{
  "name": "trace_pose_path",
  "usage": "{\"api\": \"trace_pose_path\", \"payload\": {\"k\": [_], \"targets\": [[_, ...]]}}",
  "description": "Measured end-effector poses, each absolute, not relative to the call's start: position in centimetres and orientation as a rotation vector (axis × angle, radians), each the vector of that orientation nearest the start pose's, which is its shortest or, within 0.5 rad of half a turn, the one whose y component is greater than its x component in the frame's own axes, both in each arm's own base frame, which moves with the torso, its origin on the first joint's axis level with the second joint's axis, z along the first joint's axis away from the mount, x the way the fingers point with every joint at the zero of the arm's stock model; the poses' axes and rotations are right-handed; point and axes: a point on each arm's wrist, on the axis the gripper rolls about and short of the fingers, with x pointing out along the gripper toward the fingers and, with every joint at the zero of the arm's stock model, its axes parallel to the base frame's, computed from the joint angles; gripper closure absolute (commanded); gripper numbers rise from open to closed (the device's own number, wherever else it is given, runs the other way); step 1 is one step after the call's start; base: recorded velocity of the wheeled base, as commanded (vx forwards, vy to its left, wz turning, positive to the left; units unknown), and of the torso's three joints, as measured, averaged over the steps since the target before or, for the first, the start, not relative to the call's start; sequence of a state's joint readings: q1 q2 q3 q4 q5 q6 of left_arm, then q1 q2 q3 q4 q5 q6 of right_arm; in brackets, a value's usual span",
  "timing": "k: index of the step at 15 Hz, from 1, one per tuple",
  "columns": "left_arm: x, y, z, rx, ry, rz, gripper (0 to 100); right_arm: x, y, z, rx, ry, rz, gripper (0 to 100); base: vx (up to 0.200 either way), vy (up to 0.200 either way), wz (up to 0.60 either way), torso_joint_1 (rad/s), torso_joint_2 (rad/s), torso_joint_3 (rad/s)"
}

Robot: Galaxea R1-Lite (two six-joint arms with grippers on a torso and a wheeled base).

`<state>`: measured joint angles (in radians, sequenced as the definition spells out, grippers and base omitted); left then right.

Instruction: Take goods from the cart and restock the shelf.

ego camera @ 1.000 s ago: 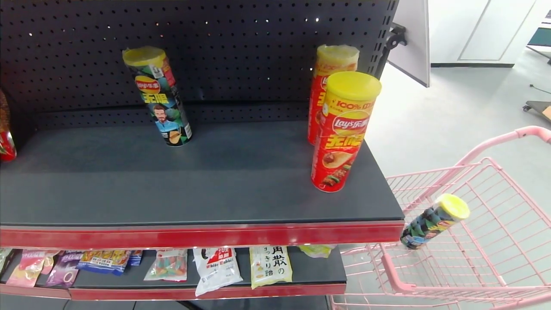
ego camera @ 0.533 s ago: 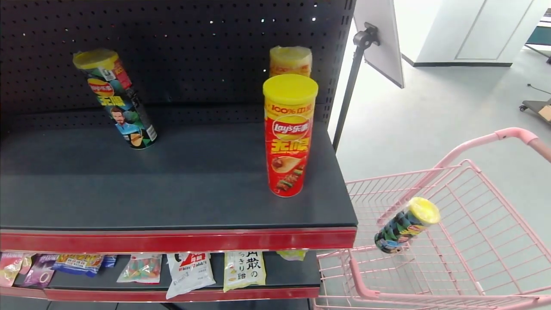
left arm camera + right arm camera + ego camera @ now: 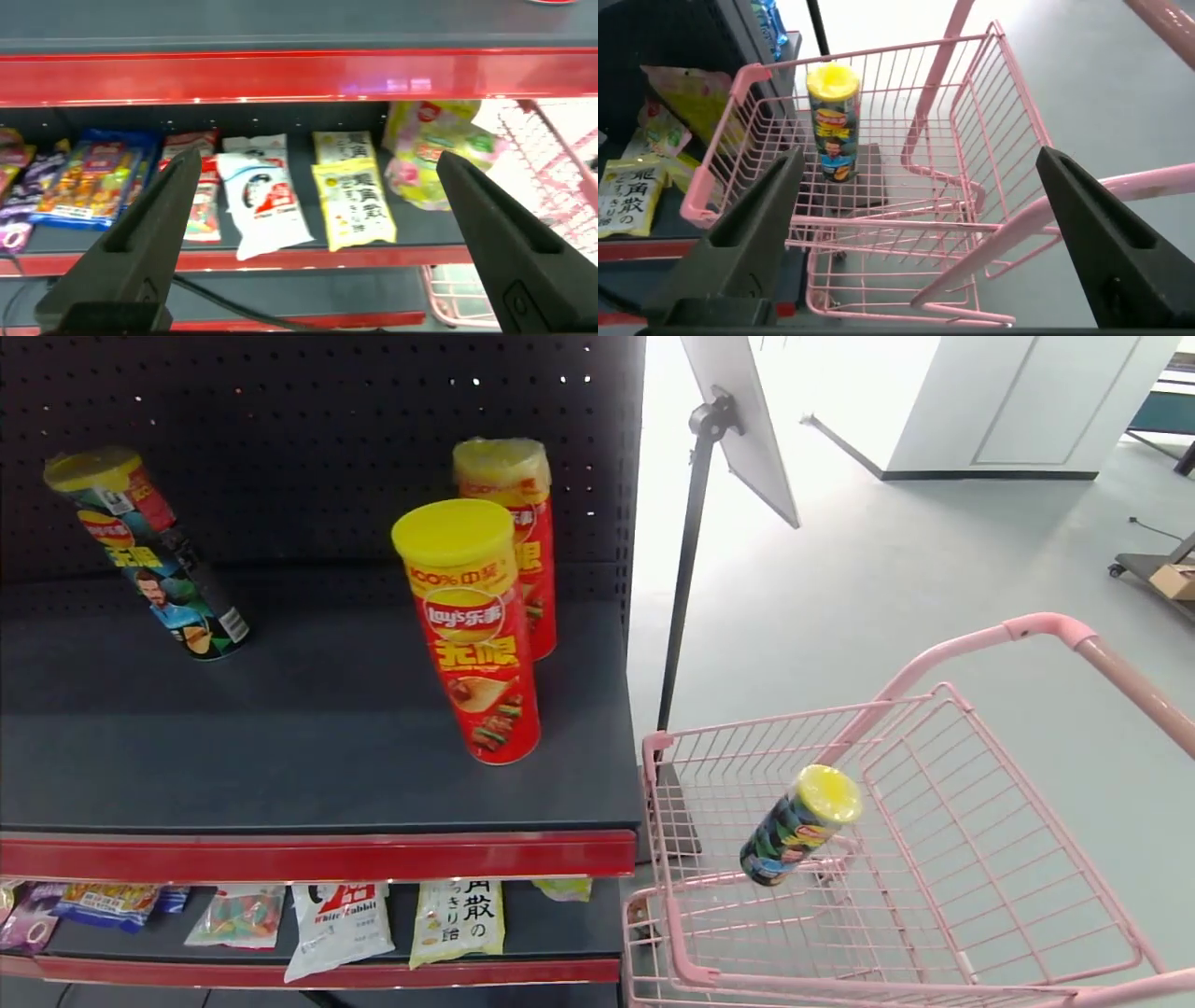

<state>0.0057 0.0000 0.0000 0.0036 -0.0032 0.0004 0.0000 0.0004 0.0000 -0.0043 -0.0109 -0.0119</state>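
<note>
Pink wire forms the cart (image 3: pixel 794 716), a basket of thin welded rods with a rounded tube handle, parked just beside the right end of the shelf (image 3: pixel 327 728). Inside it is one chip can (image 3: pixel 800 824) — a slim cylinder with a dark, busily printed wrapper and a smooth yellow plastic lid. In the right wrist view the can (image 3: pixel 831 121) stands on end on the basket floor, close to the cart's (image 3: pixel 878 51) wall on the shelf side.

The shelf is a flat, matte dark board with a glossy red front strip (image 3: pixel 317 855) and a black perforated metal back panel (image 3: pixel 327 429). Three more tube-shaped cans stand on it: a red can (image 3: pixel 471 635) with a yellow lid near the front, a second red can (image 3: pixel 518 523) just behind it whose top looks wrapped in crinkled clear film, and a dark printed can (image 3: pixel 149 555) well apart, far to the left by the back panel.

On the lower shelf lie soft, flat snack packets (image 3: pixel 336 924) in a row — crinkly plastic pouches, also seen in the left wrist view (image 3: pixel 262 201).

The left tool (image 3: pixel 318 159) hangs before that lower shelf with its black wedge-shaped fingers spread wide, gripping nothing. The right tool (image 3: pixel 920 154) is above the cart, its fingers likewise spread, apart from the can.
</note>
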Motion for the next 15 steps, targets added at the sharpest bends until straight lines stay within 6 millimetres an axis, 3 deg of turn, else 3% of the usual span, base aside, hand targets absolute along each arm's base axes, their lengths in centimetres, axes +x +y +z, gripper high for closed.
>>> {"api": "trace_pose_path", "payload": {"k": [3, 15], "targets": [[-2.28, -0.02, 7.52, -0.001, 0.003, 0.003, 0, -2.28, -0.02, 7.59, -0.012, -0.004, -0.011, 0, 0.0, -0.2, 0.0, 0.002, 0.0, 0.002], [-2.28, -0.02, 7.52, -0.001, 0.003, 0.003, 0, -2.28, -0.02, 7.6, -0.012, -0.004, -0.01, 0, 0.0, 0.0, 0.0, 0.0, 0.0, 0.0]]}}
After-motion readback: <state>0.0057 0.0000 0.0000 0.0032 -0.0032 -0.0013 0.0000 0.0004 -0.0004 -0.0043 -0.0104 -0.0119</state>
